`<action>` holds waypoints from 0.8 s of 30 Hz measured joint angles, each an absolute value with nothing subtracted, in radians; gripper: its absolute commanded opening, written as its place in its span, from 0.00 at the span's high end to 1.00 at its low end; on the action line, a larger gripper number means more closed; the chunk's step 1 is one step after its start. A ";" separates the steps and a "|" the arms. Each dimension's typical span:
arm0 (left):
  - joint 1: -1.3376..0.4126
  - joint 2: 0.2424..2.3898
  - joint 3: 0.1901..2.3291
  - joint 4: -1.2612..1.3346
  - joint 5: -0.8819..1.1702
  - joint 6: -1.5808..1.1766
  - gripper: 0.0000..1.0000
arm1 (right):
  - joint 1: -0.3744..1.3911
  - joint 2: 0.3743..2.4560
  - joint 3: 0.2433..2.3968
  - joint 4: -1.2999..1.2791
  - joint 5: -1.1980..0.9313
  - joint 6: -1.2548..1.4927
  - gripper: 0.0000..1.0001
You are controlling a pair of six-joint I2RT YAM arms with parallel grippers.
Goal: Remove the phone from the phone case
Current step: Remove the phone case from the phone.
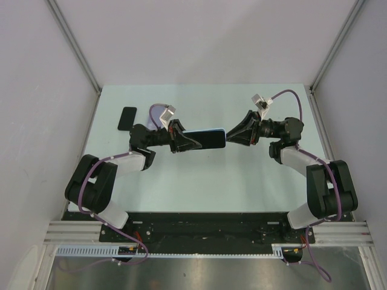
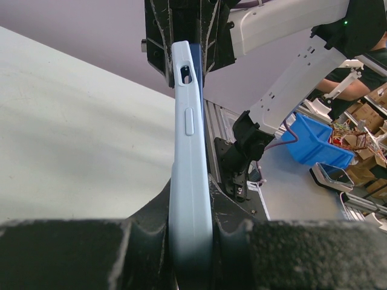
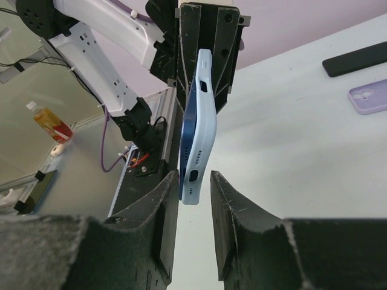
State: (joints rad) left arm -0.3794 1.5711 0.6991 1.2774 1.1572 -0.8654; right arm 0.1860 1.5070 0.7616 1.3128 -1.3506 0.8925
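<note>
Pinching the pale blue silicone phone case (image 3: 205, 121) with the dark blue phone (image 1: 208, 140) inside, my left pincer (image 1: 190, 142) holds it mid-air at frame centre so my right pincer (image 3: 192, 199), fingers slightly spread, can take its free end.

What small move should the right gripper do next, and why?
Probably open the right gripper a little wider around the free end of the phone case: its fingers flank that end with only a small gap showing, while the left gripper clamps the other end in the air.
</note>
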 measured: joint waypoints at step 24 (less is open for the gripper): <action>-0.378 1.571 0.699 1.271 1.152 -0.865 1.00 | 0.196 1.420 0.762 1.008 -1.274 0.547 0.60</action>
State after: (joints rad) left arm -0.3782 1.5711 0.6991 1.2705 1.1522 -0.8646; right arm 0.1959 1.4200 0.7620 1.0077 -1.2739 0.5468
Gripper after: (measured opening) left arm 0.197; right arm 0.353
